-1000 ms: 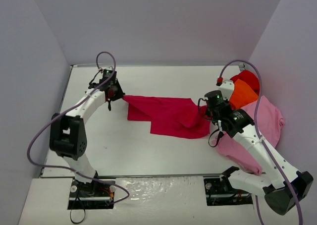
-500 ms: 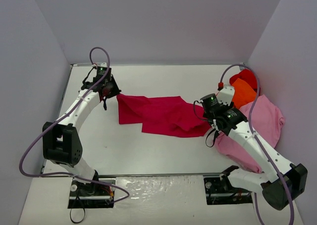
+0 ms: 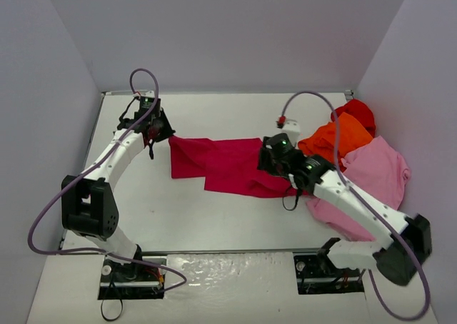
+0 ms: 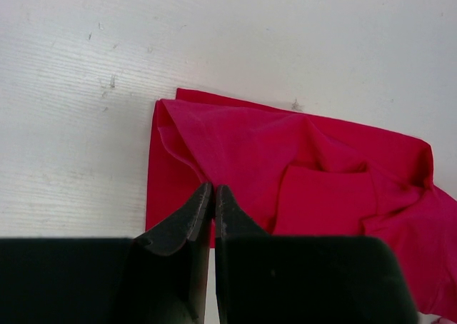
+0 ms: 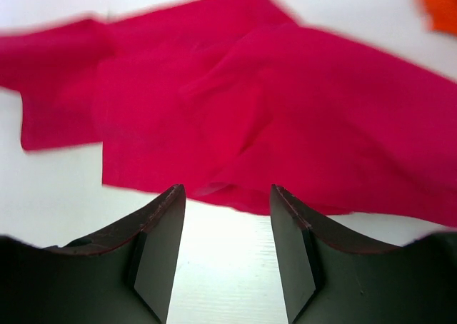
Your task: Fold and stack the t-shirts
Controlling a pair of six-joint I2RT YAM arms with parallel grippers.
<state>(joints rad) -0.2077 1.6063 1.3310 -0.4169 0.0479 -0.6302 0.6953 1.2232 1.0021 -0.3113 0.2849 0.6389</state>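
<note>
Left gripper (image 4: 214, 190): jaws pressed together, a peak of the crimson shirt (image 4: 285, 167) drawn up into the tips, so it has that shirt pinched at its edge. From that pinch the cloth spreads forward and off to one side across the white table (image 3: 214, 217), rumpled, with one layer folded over another. Right gripper (image 5: 227, 190): jaws well apart, nothing between them, poised over the other end of the same crimson shirt. In the right wrist view the cloth lies ahead of and below the tips, with bare table showing directly between the fingers. No contact between this gripper and the cloth can be made out. Behind the right gripper, to its outer side, lies a heap of three: orange shirt (image 3: 335, 137) nearest, bright red shirt (image 3: 357, 111) beyond it by the far corner, light pink shirt (image 3: 371, 174) spread widest, partly under the right arm. All three crumpled, unfolded.
</note>
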